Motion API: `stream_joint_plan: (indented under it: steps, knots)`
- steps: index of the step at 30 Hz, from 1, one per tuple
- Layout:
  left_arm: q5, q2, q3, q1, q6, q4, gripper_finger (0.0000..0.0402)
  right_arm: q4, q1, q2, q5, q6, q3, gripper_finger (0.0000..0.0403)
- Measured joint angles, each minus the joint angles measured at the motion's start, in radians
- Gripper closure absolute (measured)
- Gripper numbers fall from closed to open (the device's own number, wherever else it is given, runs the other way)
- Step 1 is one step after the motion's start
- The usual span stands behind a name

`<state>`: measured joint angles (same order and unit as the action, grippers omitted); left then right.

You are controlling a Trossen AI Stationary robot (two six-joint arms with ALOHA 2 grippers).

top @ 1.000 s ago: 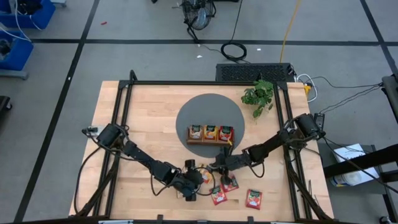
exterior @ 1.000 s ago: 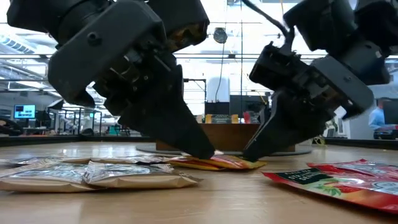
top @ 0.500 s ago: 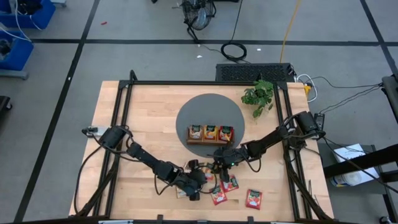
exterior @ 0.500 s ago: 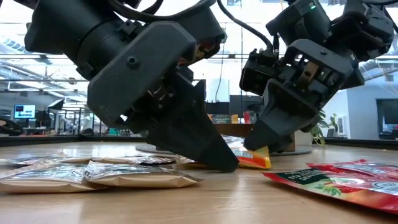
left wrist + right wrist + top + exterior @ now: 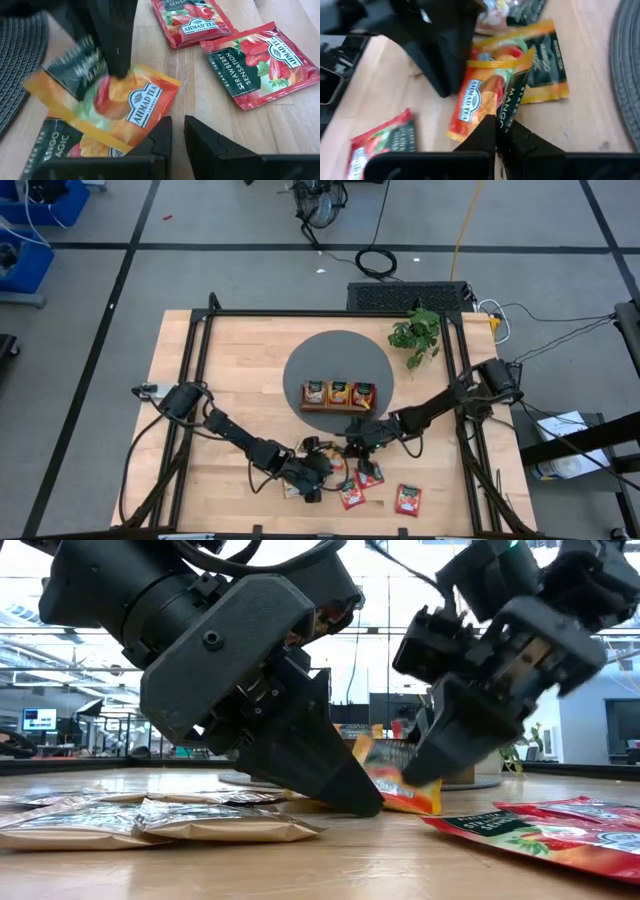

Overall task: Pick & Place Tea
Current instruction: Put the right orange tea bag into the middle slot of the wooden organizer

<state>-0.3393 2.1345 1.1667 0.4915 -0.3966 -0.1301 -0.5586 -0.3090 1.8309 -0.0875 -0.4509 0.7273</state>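
Observation:
An orange-yellow tea sachet (image 5: 480, 100) with a dark green top is tipped up near the table's front. My right gripper (image 5: 496, 131) is shut on it. A second orange sachet (image 5: 55, 145) lies flat partly beneath it. My left gripper (image 5: 178, 132), shut but for a narrow slit with nothing in it, has its tips down at the table (image 5: 365, 805) beside both sachets. Red sachets (image 5: 351, 495) (image 5: 407, 500) lie flat nearer the front edge. The wooden tray (image 5: 338, 408) stands on a grey round mat (image 5: 300, 365) with three sachets upright in it. My right gripper pinches the orange sachet's dark green top end (image 5: 512, 107) between its two fingers, slanting down from the table's right and far side. That end is raised and the sachet bends. Its lower end (image 5: 420, 805) stays down at the table. My left gripper's one finger (image 5: 157, 140) covers the lower orange sachet's edge. Whether it presses on it, I cannot tell.
Pale cream sachets (image 5: 180, 820) lie flat by the left arm near the front edge. A third red sachet (image 5: 371, 476) lies just right of the grippers. A potted plant (image 5: 416, 335) stands at the back right beside the mat. The two grippers stand very close together.
My right gripper has taken hold of the orange sachet's green end and tipped it up off the table, its other end staying down. My left gripper has sunk a little to the table and then kept still.

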Motion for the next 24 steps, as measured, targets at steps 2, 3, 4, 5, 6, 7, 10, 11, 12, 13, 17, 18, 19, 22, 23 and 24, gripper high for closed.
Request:
stream_joint_plan:
  steps: [2,3,4,5,6,7,10,11,12,13,17,18,19,22,23,24]
  knots:
    - [-0.002,0.001,-0.001,0.001,-0.008,-0.004,0.0344,0.020,-0.006,-0.038,0.001,0.010,0.000,0.0395]
    - [-0.003,0.001,-0.001,0.002,-0.009,-0.008,0.0344,0.044,-0.009,-0.061,0.002,0.021,0.001,0.0398]
    - [-0.003,0.002,-0.002,0.002,-0.008,-0.015,0.0344,0.073,-0.014,-0.087,0.003,0.033,0.001,0.0400]
    - [-0.002,0.002,-0.002,0.005,0.000,-0.028,0.0344,0.104,-0.017,-0.118,0.005,0.043,0.001,0.0401]
    - [-0.002,0.001,-0.003,0.008,0.018,-0.039,0.0344,0.132,-0.021,-0.147,0.006,0.046,0.000,0.0400]
    - [-0.002,0.000,-0.003,0.013,0.040,-0.053,0.0344,0.153,-0.022,-0.178,0.007,0.048,0.000,0.0400]
    - [0.004,0.000,-0.005,0.032,0.108,-0.114,0.0344,0.229,-0.021,-0.277,0.011,0.050,0.001,0.0401]
    - [0.010,-0.003,-0.005,0.041,0.131,-0.126,0.0344,0.248,-0.020,-0.305,0.018,0.052,0.001,0.0402]
    - [0.019,-0.005,-0.006,0.048,0.155,-0.133,0.0344,0.268,-0.020,-0.334,0.035,0.052,0.001,0.0402]
    - [0.021,-0.006,-0.006,0.056,0.175,-0.144,0.0344,0.298,-0.020,-0.360,0.053,0.052,0.007,0.0402]
    - [0.007,-0.038,-0.006,0.084,0.238,-0.155,0.0344,0.572,-0.021,-0.418,0.120,0.099,0.135,0.0402]
    - [0.003,-0.045,-0.003,0.090,0.244,-0.161,0.0344,0.675,-0.015,-0.418,0.151,0.121,0.182,0.0402]
    - [-0.005,-0.061,-0.003,0.101,0.254,-0.143,0.0344,0.766,-0.008,-0.416,0.183,0.145,0.229,0.0402]
    - [-0.012,-0.088,-0.003,0.128,0.273,-0.129,0.0344,0.965,0.035,-0.391,0.246,0.240,0.369,0.0402]
    - [-0.017,-0.103,-0.003,0.139,0.278,-0.108,0.0344,1.008,0.051,-0.383,0.251,0.279,0.410,0.0402]
    - [-0.025,-0.114,-0.005,0.152,0.289,-0.087,0.0344,1.056,0.074,-0.371,0.259,0.319,0.449,0.0402]
